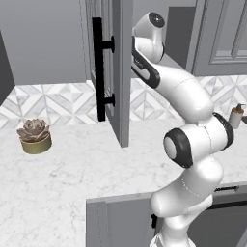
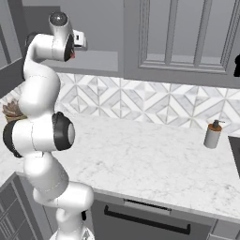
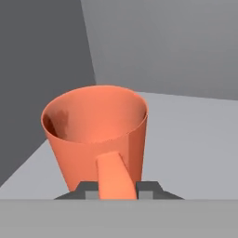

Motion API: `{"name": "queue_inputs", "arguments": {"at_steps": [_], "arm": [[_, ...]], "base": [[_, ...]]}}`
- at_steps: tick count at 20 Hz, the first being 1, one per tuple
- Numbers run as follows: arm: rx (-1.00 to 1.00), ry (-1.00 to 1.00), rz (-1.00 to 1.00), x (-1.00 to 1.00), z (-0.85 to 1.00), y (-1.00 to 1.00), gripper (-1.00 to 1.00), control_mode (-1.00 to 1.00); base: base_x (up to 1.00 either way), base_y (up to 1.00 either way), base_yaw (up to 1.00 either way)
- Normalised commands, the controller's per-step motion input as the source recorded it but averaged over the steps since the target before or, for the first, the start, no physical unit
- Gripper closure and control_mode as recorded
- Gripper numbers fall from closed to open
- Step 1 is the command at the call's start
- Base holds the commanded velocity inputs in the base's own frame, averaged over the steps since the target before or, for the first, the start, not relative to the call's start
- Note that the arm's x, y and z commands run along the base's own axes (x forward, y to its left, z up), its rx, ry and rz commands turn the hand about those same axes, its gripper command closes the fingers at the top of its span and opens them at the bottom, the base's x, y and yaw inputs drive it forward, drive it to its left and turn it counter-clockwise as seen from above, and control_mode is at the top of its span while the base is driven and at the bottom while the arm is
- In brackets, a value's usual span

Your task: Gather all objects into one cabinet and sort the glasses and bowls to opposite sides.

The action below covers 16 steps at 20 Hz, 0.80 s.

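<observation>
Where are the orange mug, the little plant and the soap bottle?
orange mug point(image 3: 95, 135), hand view, its front wall.
potted succulent point(image 1: 34, 130), left base view, its leaves.
soap bottle point(image 2: 213, 136), right base view, its body.

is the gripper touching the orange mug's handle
Touching: in the hand view the gripper has both fingertips pressed against the orange mug's handle.

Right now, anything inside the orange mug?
Orange mug looks empty: bare inner wall visible in the hand view. Its bottom is hidden by the near rim. Gripper is shut on its handle.

Two rear base views share counter point(image 1: 72, 164), hand view close
</observation>
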Motion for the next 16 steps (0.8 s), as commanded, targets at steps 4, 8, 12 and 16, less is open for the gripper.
{"name": "queue_inputs", "arguments": {"at_steps": [4,8,12,16], "arm": [[0.01,-0.07,0.0,-0.96,-0.11,-0.36,1.0,-1.0],[0.1,-0.18,0.0,-1.0,-0.09,-0.41,1.0,-1.0],[0.08,-0.18,0.0,-1.0,0.12,-0.35,1.0,-1.0],[0.0,-0.11,0.0,-1.0,0.29,-0.34,1.0,-1.0]], "base": [[0.0,0.0,0.0],[0.0,0.0,0.0],[0.0,0.0,0.0],[0.0,0.0,0.0]]}}
